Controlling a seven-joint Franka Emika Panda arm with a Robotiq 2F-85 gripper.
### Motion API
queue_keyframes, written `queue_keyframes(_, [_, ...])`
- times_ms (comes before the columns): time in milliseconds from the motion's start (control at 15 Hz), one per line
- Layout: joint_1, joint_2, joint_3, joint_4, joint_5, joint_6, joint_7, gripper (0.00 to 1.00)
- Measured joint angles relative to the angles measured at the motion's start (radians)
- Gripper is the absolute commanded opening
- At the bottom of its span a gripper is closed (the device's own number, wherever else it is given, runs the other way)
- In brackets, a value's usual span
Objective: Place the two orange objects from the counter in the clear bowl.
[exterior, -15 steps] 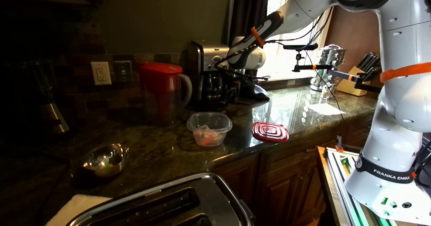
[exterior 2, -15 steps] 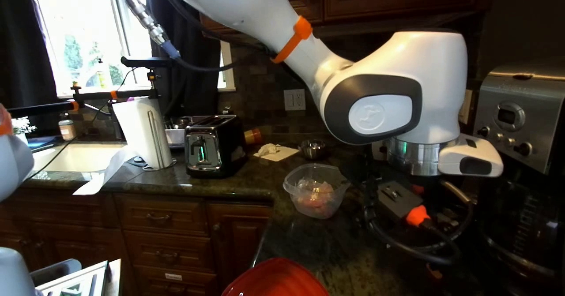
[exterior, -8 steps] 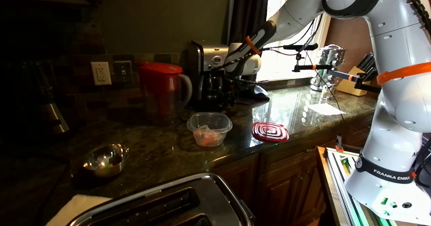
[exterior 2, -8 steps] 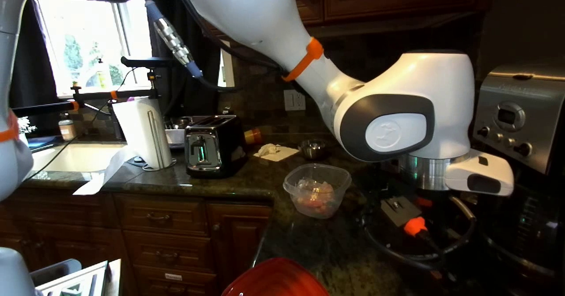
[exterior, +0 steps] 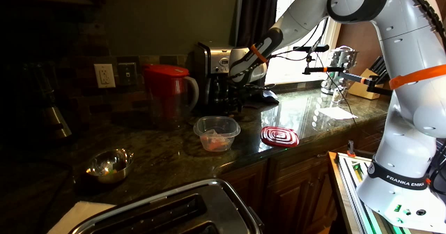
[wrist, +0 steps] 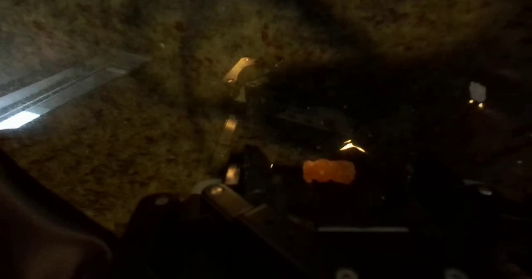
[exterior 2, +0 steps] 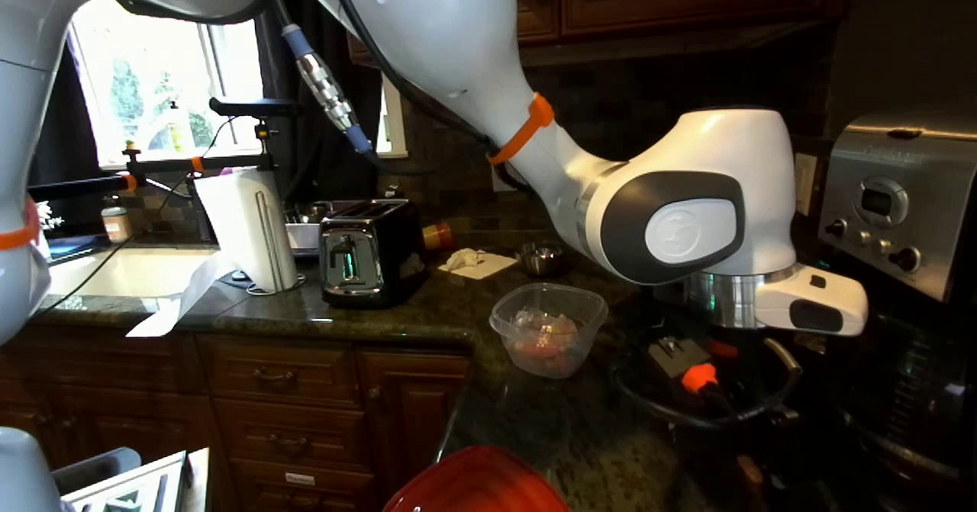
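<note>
Orange gummy-like candy [wrist: 329,171] lies on the stone desk [wrist: 129,141] framed by the spread claw [wrist: 344,170], likely aligned to lift it into the clear bowl [exterior: 224,135].

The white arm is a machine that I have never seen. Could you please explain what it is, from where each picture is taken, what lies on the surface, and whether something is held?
The white arm is a jointed robot. Two pictures come from cameras outside it; the dark close-up comes from a camera on its wrist, by the tool, the part that grasps.

On the counter stand a clear bowl with reddish contents, a metal bowl, a red pitcher, a coffee maker and a toaster; a red lid lies nearby.

In the close-up, an orange object shows within the tool's gap. The tool looks open, with space on one side of the object, so probably nothing is held; darkness hides the other side.
</note>
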State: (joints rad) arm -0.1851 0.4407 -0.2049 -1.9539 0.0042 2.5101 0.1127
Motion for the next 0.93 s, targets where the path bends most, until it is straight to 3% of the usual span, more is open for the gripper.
queue_keyframes(67, [0.005,0.001,0.0,0.004,-0.003,-0.002,0.01,0.78])
queue_keyframes(200, [0.014,0.003,-0.001,0.01,-0.008,-0.005,0.031,0.53])
queue_keyframes(333, [0.016,0.005,-0.002,0.015,-0.008,-0.01,0.049,0.4])
queue_keyframes(400, [0.016,0.006,-0.003,0.017,-0.008,-0.014,0.06,0.4])
queue_keyframes(600, [0.016,0.007,-0.009,0.02,-0.008,-0.033,0.079,0.25])
queue_keyframes(867, [0.015,0.007,-0.011,0.028,-0.008,-0.039,0.085,0.21])
queue_keyframes(933, [0.015,0.008,-0.011,0.03,-0.008,-0.039,0.085,0.15])
